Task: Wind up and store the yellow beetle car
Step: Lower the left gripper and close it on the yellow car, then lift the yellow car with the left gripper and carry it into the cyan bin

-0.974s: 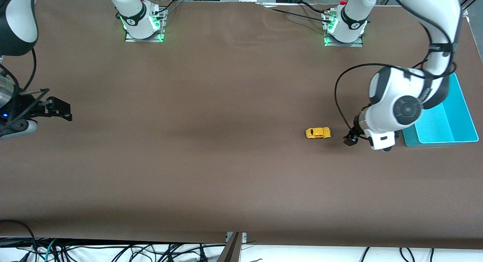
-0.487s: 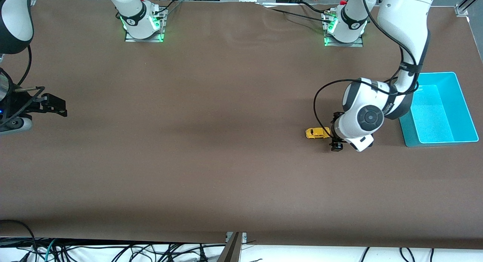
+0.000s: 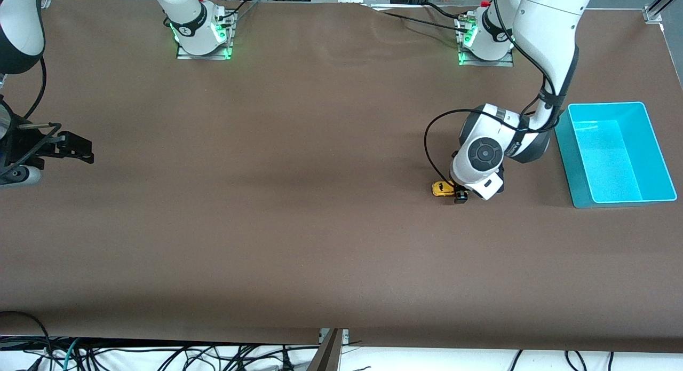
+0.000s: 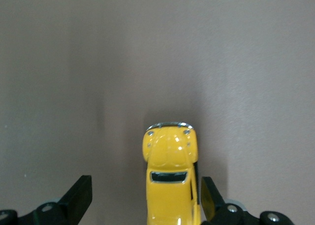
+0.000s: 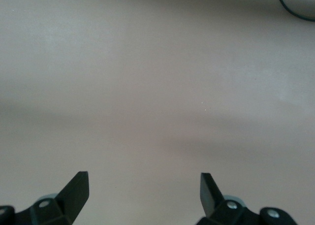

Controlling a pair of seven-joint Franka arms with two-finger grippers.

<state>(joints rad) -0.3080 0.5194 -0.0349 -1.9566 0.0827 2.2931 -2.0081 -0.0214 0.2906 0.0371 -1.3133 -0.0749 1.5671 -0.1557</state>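
Observation:
The yellow beetle car (image 3: pixel 442 189) sits on the brown table toward the left arm's end, partly covered by the left hand. In the left wrist view the car (image 4: pixel 170 176) lies between the open fingers, close to one finger (image 4: pixel 209 198) and apart from the other (image 4: pixel 78 198). My left gripper (image 3: pixel 458 195) is low over the car and open. My right gripper (image 3: pixel 74 149) is open and empty, waiting over the right arm's end of the table; its wrist view shows its open fingers (image 5: pixel 76 191) over bare table.
A turquoise bin (image 3: pixel 651 147) stands at the left arm's end of the table, beside the left arm. Both arm bases (image 3: pixel 203 34) stand along the table's back edge. Cables hang below the table's front edge.
My left arm has swung from the turquoise bin toward the car and come down around it. The car has not moved. The right gripper has drifted slightly outward.

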